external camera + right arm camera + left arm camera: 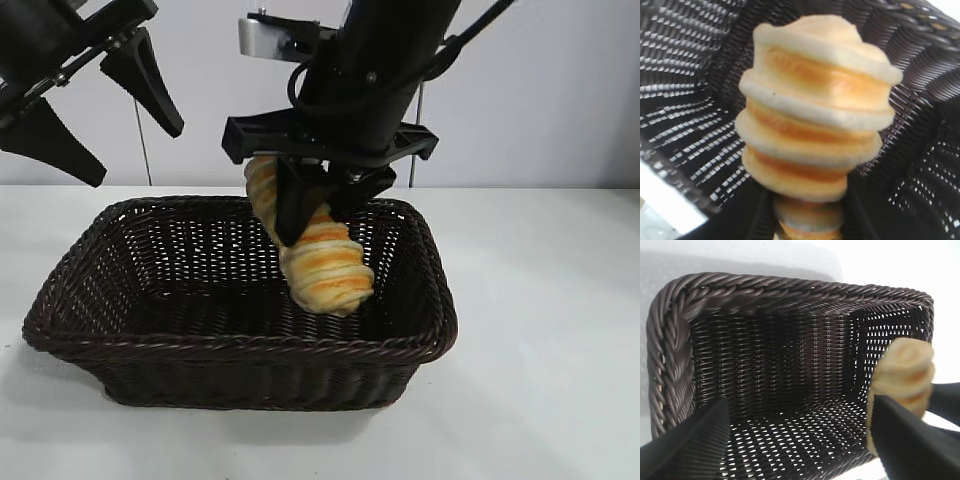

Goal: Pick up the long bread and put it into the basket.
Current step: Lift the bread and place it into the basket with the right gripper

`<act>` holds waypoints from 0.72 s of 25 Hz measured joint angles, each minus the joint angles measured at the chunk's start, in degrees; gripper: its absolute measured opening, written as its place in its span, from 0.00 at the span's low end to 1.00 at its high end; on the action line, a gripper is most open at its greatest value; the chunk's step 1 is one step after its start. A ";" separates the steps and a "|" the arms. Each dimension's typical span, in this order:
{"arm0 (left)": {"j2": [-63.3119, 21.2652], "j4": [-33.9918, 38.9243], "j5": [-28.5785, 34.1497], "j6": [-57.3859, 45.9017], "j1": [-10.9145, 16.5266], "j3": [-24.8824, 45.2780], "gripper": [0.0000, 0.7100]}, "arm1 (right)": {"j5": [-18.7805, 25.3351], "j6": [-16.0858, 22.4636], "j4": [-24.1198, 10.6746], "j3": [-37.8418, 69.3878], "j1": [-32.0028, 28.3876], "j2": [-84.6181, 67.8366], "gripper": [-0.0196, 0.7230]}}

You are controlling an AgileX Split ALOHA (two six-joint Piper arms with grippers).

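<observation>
White tabletop, pale wall behind; basket (60, 300) sits centre. Right gripper (300, 215) pinches the long bread (325, 270) near its upper end, loaf hanging tilted inside the basket toward its right wall, lower tip near the floor (contact unclear). Bread looks light, soft, crushable; mid-body grip would steady it better. Left gripper (105, 115) hangs spread wide above the basket's left rim, empty.
</observation>
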 joint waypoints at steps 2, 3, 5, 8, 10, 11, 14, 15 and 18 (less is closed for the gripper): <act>0.00 0.00 0.00 0.04 0.00 0.00 0.80 | -0.10 0.00 0.00 0.00 0.00 0.00 0.50; 0.00 0.00 0.00 0.04 0.00 0.00 0.80 | -0.15 0.00 0.00 0.00 0.00 0.00 0.55; 0.00 0.00 0.00 0.04 0.00 0.00 0.80 | -0.15 -0.10 0.00 0.00 0.00 0.00 0.64; 0.00 0.00 0.00 0.04 0.00 0.00 0.80 | -0.27 -0.10 0.00 0.00 0.00 0.00 0.77; 0.00 0.00 0.00 0.04 0.00 0.00 0.80 | -0.26 -0.10 0.00 0.00 0.00 0.00 0.81; 0.00 0.00 0.02 0.04 0.00 0.00 0.80 | -0.26 -0.10 0.00 0.00 0.00 0.00 0.82; 0.00 0.00 0.09 0.06 0.00 0.00 0.80 | -0.11 -0.10 0.00 0.00 0.00 0.00 0.84; 0.00 0.00 0.09 0.06 0.00 0.00 0.80 | 0.04 -0.10 0.00 0.00 0.00 0.00 0.84; 0.00 0.00 0.16 0.06 0.00 0.00 0.80 | 0.51 -0.10 -0.24 0.00 0.00 -0.51 0.84</act>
